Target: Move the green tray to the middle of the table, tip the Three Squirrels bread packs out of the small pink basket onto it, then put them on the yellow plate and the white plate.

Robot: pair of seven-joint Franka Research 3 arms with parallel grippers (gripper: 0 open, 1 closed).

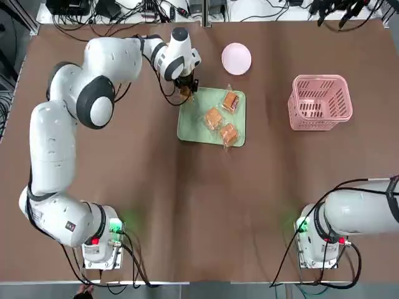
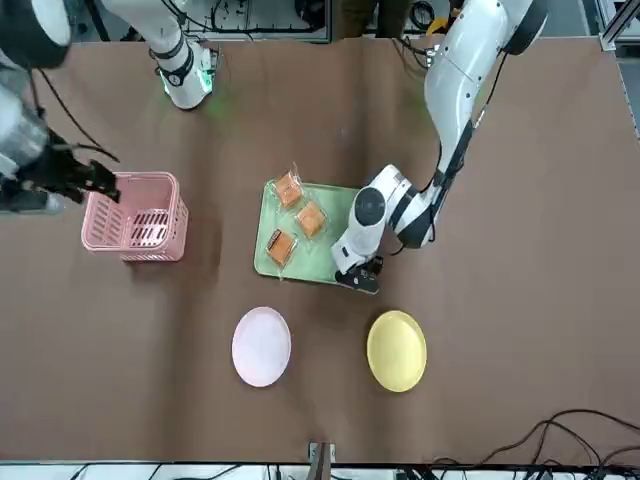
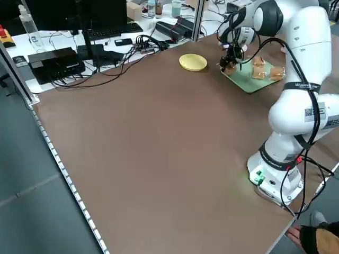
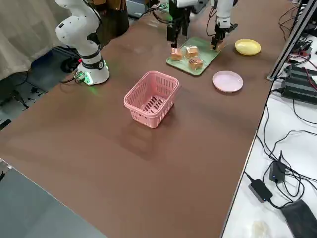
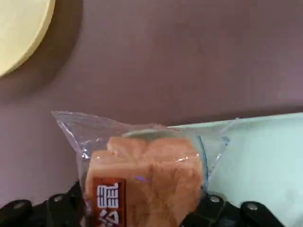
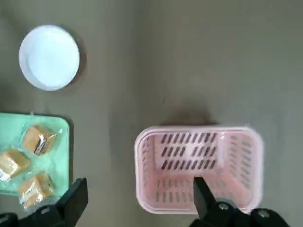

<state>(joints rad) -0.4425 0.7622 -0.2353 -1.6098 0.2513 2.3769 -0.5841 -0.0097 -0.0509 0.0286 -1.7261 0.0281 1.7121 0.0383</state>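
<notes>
Nearest the bases, the right end effector [image 6: 137,208] is hanging wide and empty above the upright, emptied basket [image 1: 320,102]. Mid-table, three packs [image 1: 222,118] are lying on the tray [image 1: 193,128]. At its far left corner the left end effector [image 1: 187,89] is gripping a fourth pack [image 5: 144,179]. Placing is under way; next it calls for carrying that pack to the yellow plate [image 2: 396,350], the white plate [image 1: 236,58] sitting empty

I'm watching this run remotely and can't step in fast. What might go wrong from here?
The left gripper pinches a bread pack low, at the green tray corner; its loose wrapper may let it slip on the way to the yellow plate. Lifting could also nudge the tray, where three packs lie.
</notes>
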